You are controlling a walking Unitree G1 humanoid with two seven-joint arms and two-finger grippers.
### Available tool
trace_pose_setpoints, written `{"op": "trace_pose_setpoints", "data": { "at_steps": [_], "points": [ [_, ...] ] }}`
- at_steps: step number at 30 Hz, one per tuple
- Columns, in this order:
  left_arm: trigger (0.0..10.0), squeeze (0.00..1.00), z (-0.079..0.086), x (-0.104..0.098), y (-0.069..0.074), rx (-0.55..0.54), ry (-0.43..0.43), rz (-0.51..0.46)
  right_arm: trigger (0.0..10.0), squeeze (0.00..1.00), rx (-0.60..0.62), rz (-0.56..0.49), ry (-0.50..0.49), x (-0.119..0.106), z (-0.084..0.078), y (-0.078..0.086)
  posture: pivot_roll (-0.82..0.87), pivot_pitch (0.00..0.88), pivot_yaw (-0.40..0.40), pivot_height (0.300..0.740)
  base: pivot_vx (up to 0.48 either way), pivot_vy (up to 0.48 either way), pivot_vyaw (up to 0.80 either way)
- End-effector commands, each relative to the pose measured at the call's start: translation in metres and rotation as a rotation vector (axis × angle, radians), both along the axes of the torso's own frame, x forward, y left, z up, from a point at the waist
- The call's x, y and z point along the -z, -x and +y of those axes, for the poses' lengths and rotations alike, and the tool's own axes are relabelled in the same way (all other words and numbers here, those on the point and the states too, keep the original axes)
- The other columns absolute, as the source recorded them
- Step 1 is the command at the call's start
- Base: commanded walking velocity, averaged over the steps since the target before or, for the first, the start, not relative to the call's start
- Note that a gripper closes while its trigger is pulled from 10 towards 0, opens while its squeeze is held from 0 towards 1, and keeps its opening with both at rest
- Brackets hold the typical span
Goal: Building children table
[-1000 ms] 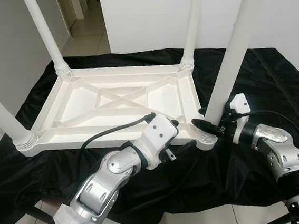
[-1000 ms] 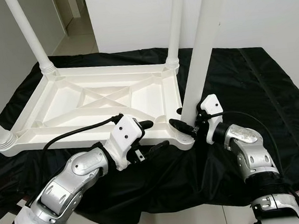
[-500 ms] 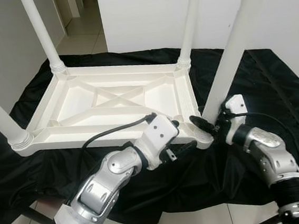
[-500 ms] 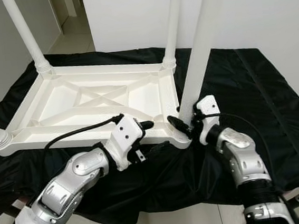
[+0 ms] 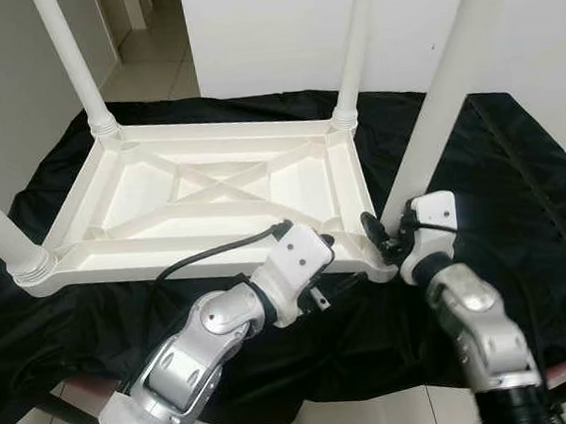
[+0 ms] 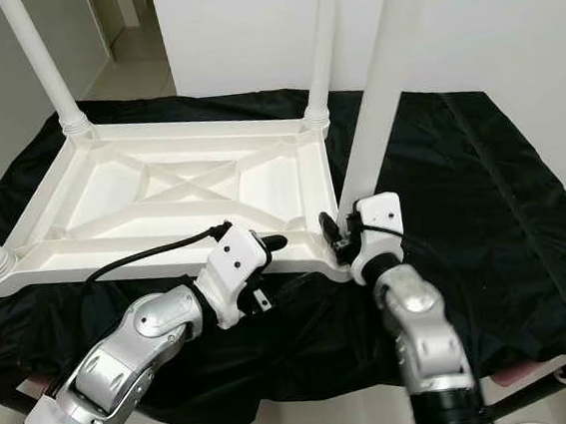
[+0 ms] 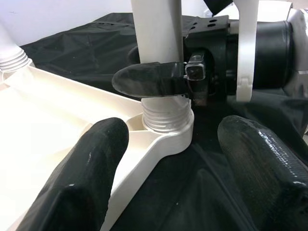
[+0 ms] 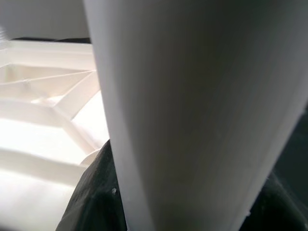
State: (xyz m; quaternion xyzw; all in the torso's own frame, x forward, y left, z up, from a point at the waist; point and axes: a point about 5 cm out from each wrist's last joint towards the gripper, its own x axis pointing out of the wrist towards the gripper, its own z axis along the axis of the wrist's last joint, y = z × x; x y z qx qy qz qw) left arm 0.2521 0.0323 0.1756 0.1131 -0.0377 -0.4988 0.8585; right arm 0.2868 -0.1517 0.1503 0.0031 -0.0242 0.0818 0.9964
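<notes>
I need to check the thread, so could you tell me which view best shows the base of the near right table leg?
The left wrist view: the leg's ribbed base sits in the tabletop socket, right gripper clamped above. The eye views show it small; the right wrist view shows shaft.

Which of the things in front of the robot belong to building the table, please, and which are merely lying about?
Part of the job:
upturned white table top
near right leg, gripped at its base by the right gripper
three other legs already standing in their corners
left gripper, open beside that corner

Just lying about:
black cloth beneath
</notes>
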Motion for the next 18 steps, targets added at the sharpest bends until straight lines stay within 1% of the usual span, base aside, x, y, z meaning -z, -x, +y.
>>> {"op": "trace_pose_setpoints", "data": {
  "at_steps": [1, 3, 4, 7, 8, 9, 11, 14, 17, 18],
  "points": [
    [10.0, 0.0, 0.0, 0.001, 0.004, 0.074, -0.02, 0.014, 10.0, 0.0, 0.036, 0.083, -0.019, 0.016, 0.003, 0.004, -0.01, 0.042, -0.015, 0.74, 0.0, 0.0, 0.0],
    [10.0, 0.0, 0.001, 0.001, 0.004, 0.074, -0.023, 0.012, 10.0, 0.0, 0.11, 0.083, -0.044, 0.016, 0.005, 0.005, -0.01, 0.038, -0.011, 0.74, 0.0, 0.0, 0.0],
    [10.0, 0.0, 0.001, 0.001, 0.004, 0.074, -0.023, 0.012, 10.0, 0.0, 0.11, 0.083, -0.044, 0.016, 0.005, 0.005, -0.01, 0.038, -0.011, 0.74, 0.0, 0.0, 0.0],
    [10.0, 0.0, 0.001, 0.001, 0.004, 0.082, -0.028, 0.008, 10.0, 0.0, 0.309, 0.122, -0.143, 0.021, 0.012, 0.01, 0.0, 0.032, -0.011, 0.74, 0.0, 0.0, 0.0],
    [10.0, 0.0, 0.001, 0.0, 0.004, 0.084, -0.028, 0.008, 10.0, 0.0, 0.347, 0.125, -0.166, 0.021, 0.014, 0.011, 0.0, 0.032, -0.011, 0.74, 0.0, 0.0, 0.0],
    [10.0, 0.0, 0.001, 0.0, 0.005, 0.085, -0.028, 0.008, 10.0, 0.0, 0.346, 0.126, -0.174, 0.02, 0.019, 0.011, 0.0, 0.029, -0.01, 0.74, 0.0, 0.0, 0.0],
    [10.0, 0.0, 0.001, 0.0, 0.005, 0.085, -0.028, 0.008, 10.0, 0.0, 0.346, 0.126, -0.174, 0.02, 0.019, 0.011, 0.0, 0.029, -0.01, 0.74, 0.0, 0.0, 0.0],
    [10.0, 0.0, 0.002, 0.001, 0.005, 0.087, -0.028, 0.011, 10.0, 0.0, 0.313, 0.106, -0.183, 0.016, 0.026, 0.014, 0.0, 0.025, -0.012, 0.74, 0.0, 0.0, 0.0],
    [10.0, 0.0, 0.002, 0.001, 0.005, 0.088, -0.03, 0.01, 10.0, 0.0, 0.312, 0.085, -0.178, 0.013, 0.025, 0.015, 0.0, 0.025, -0.012, 0.74, 0.0, 0.0, 0.0],
    [10.0, 0.0, 0.001, 0.001, 0.004, 0.087, -0.03, 0.007, 10.0, 0.0, 0.307, 0.055, -0.172, 0.009, 0.023, 0.014, -0.01, 0.021, -0.014, 0.74, 0.0, 0.0, 0.0]
  ]
}}
